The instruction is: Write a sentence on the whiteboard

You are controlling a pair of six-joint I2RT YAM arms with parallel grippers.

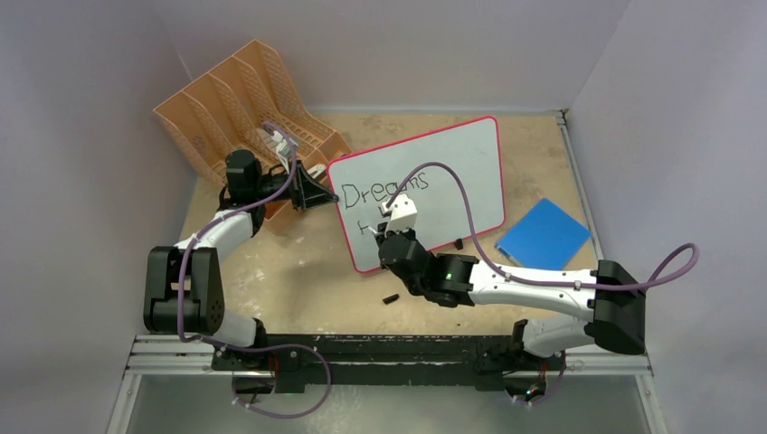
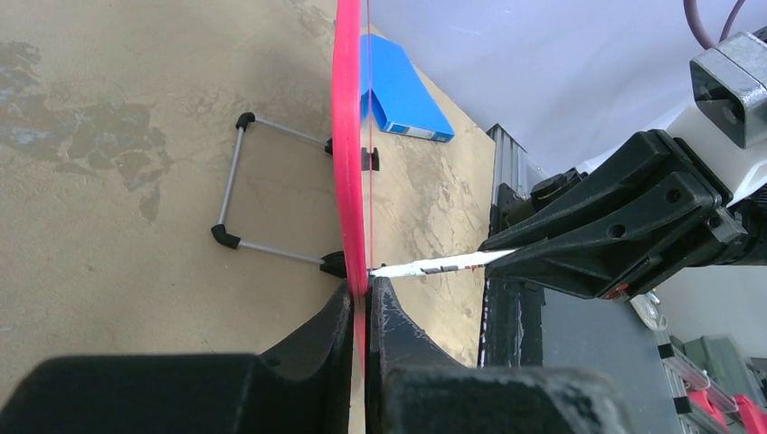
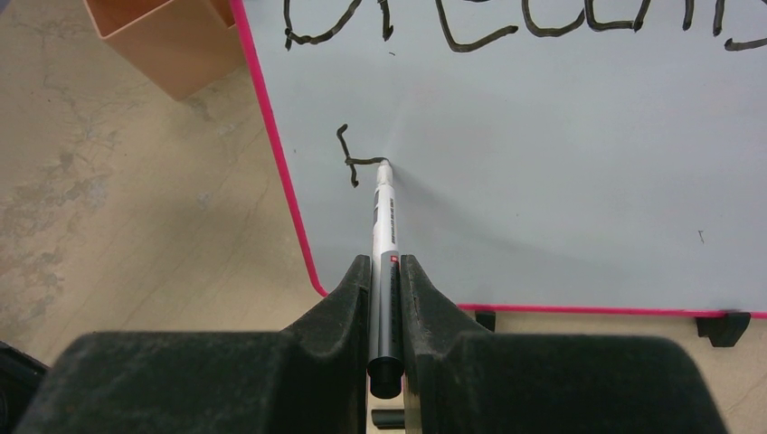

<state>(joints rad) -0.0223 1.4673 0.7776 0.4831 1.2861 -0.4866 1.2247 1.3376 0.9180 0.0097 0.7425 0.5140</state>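
Note:
The whiteboard (image 1: 452, 172) stands tilted on the table, white with a red-pink frame. In the left wrist view I see it edge-on (image 2: 346, 136). My left gripper (image 1: 318, 193) is shut on its left edge (image 2: 366, 289). Of the sentence, "Dreams" (image 1: 378, 189) fills the top line (image 3: 506, 23), and an upright with a crossbar begins a second line. My right gripper (image 3: 385, 264) is shut on a white-and-grey marker (image 3: 384, 226). The marker's tip touches the board at the end of that crossbar. The marker (image 2: 443, 263) meets the board's face to the right of my left fingers.
An orange file rack (image 1: 244, 99) stands behind the left arm. A blue square pad (image 1: 543, 233) lies right of the board. A small black marker cap (image 1: 391, 297) rests on the table below it. A wire stand (image 2: 237, 194) props the board from behind.

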